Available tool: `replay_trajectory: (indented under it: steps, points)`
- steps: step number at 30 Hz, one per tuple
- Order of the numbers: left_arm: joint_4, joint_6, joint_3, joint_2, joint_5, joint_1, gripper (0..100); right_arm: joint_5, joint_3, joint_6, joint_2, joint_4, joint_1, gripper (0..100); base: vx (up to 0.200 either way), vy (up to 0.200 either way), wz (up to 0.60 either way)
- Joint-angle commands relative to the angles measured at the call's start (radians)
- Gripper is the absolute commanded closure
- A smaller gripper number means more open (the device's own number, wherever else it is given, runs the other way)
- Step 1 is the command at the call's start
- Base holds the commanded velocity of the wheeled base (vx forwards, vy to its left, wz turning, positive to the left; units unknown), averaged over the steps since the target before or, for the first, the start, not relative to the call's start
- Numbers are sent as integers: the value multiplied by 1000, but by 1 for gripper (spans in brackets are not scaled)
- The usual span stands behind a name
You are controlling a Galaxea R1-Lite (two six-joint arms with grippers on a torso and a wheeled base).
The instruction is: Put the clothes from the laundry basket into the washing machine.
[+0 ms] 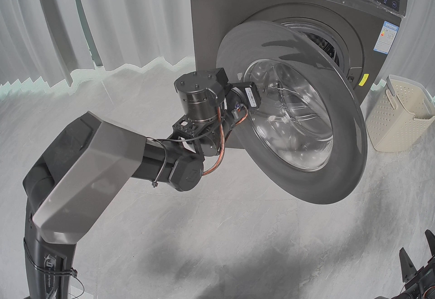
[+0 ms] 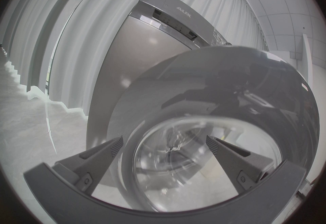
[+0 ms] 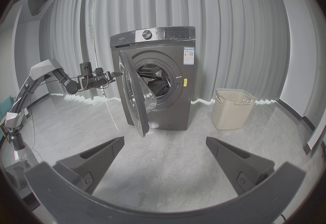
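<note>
The grey washing machine (image 1: 272, 0) stands with its round glass door (image 1: 290, 100) swung partway out. Dark clothes (image 3: 158, 87) lie inside the drum. My left gripper (image 2: 163, 143) is open right at the door's outer face, its fingers (image 2: 102, 156) spread on either side of the glass window; from across the room the left gripper (image 3: 117, 73) sits by the door's free edge. My right gripper (image 3: 164, 143) is open and holds nothing, well above the floor well back from the machine, and the right gripper (image 1: 414, 243) shows at the lower right.
A beige perforated laundry basket (image 1: 398, 114) stands on the floor to the right of the machine, and I see no clothes in the basket (image 3: 234, 107). Pale curtains hang behind. Grey tiled floor (image 1: 235, 232) lies open in front.
</note>
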Motion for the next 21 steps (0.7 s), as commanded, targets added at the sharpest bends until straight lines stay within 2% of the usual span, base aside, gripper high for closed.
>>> replay_trajectory:
  steps: [1, 4, 6, 9, 10, 11, 12, 13, 15, 18, 21]
  points:
    - [-10, -4, 342, -262, -1, -26, 0, 1, 15, 1, -12, 0, 0, 0, 0, 0, 0]
    - [-8, 7, 655, -493, -2, -78, 0, -1, 15, 1, -12, 0, 0, 0, 0, 0, 0]
    - [-10, 24, 848, -634, -8, -110, 0, -1, 15, 1, -12, 0, 0, 0, 0, 0, 0]
    - [-10, 85, 1141, -860, -22, -158, 0, -1, 15, -1, -12, 0, 0, 0, 0, 0, 0]
    - [-8, 99, 1194, -901, -27, -158, 0, -1, 15, -1, -12, 0, 0, 0, 0, 0, 0]
    - [-5, 130, 1305, -990, -41, -150, 0, 1, 15, -2, -12, 0, 0, 0, 0, 0, 0]
    - [-5, 147, 1360, -1038, -47, -145, 0, 1, 15, -2, -12, 0, 0, 0, 0, 0, 0]
    - [-5, 163, 1412, -1088, -51, -128, 0, 1, 15, -2, -12, 0, 0, 0, 0, 0, 0]
    - [2, 179, 1477, -1171, -53, -70, 0, 1, 13, -4, -12, 0, 0, 0, 0, 0, 0]
    - [5, 171, 1538, -1297, -48, 33, 0, 1, 13, -4, -10, 0, -1, 0, 0, 0, 0]
    - [10, 171, 1595, -1374, -45, 100, 0, 1, 15, -2, -12, 0, 0, 0, 0, 0, 0]
